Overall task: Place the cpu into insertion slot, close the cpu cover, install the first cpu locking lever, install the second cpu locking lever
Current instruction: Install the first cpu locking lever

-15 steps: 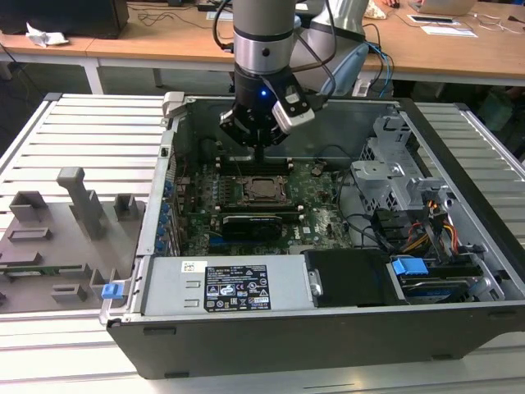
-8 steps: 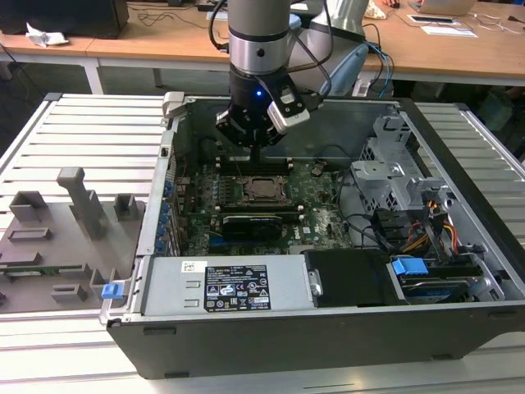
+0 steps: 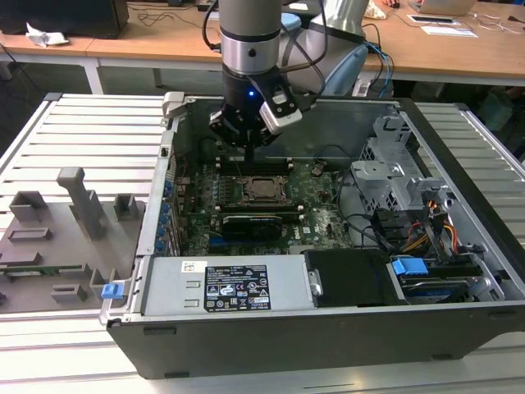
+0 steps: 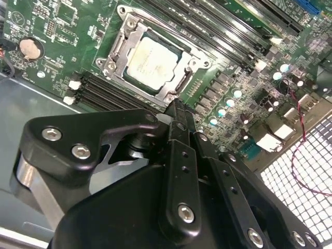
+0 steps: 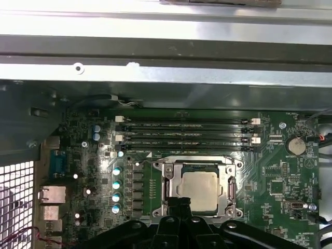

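First wrist view: black metal gripper (image 5: 179, 206) hides near edge of thin dark-silver square-frame cpu cover (image 5: 232, 181) & a corner of silvery-grey square cpu (image 5: 199, 189). Second wrist view: gripper body blocks one corner of cpu cover. Exterior view: grey cylindrical robot arm (image 3: 250, 33) cut off at top edge; cpu too small to judge seating.

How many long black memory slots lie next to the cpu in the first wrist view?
4 memory slots, parallel, between the case wall and the cpu: one nearest the wall, two in between, one nearest the cpu. More on the cpu's other side are out of sight.
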Available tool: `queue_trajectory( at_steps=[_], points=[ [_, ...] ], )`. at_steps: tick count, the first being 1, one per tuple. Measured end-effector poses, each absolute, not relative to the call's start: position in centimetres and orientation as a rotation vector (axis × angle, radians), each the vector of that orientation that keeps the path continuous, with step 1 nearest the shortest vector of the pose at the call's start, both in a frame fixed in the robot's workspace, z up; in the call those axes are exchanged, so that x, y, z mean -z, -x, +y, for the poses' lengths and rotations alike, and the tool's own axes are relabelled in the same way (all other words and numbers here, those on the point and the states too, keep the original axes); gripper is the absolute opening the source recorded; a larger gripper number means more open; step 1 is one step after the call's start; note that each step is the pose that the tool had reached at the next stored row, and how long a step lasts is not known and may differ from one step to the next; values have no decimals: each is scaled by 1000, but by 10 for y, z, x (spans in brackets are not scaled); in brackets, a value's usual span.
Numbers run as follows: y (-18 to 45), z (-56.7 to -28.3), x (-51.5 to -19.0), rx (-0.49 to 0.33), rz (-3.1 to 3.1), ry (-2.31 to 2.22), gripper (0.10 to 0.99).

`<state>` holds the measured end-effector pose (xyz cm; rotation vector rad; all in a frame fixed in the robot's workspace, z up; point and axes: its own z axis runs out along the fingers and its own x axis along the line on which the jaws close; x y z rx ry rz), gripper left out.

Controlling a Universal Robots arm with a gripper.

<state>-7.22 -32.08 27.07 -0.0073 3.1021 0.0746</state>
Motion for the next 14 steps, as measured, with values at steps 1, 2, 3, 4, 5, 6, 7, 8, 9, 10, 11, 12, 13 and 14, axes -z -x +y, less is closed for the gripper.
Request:
queue_trajectory(
  at_steps=[1, 2, 3, 4, 5, 6, 7, 8, 9, 10, 11, 12, 13, 14],
  points=[
    [75, -321, -271, -75, 3102, 6, 106],
    [79, -321, -270, -75, 3102, 7, 106],
    [82, -321, -270, -75, 3102, 6, 106],
    [89, -321, -269, -75, 3102, 6, 106],
    [92, -321, -269, -75, 3102, 7, 106],
    [94, -321, -268, -75, 3102, 6, 106],
    [97, -321, -267, -75, 3102, 6, 106],
    [99, -320, -267, -75, 3102, 6, 106],
    [101, -320, -266, -75, 3102, 6, 106],
    [102, -320, -266, -75, 3102, 6, 106],
    [104, -320, -265, -75, 3102, 7, 106],
    [105, -319, -265, -75, 3102, 7, 106],
    [107, -318, -264, -75, 3102, 7, 106],
    [108, -317, -263, -75, 3102, 7, 106]
  ],
)
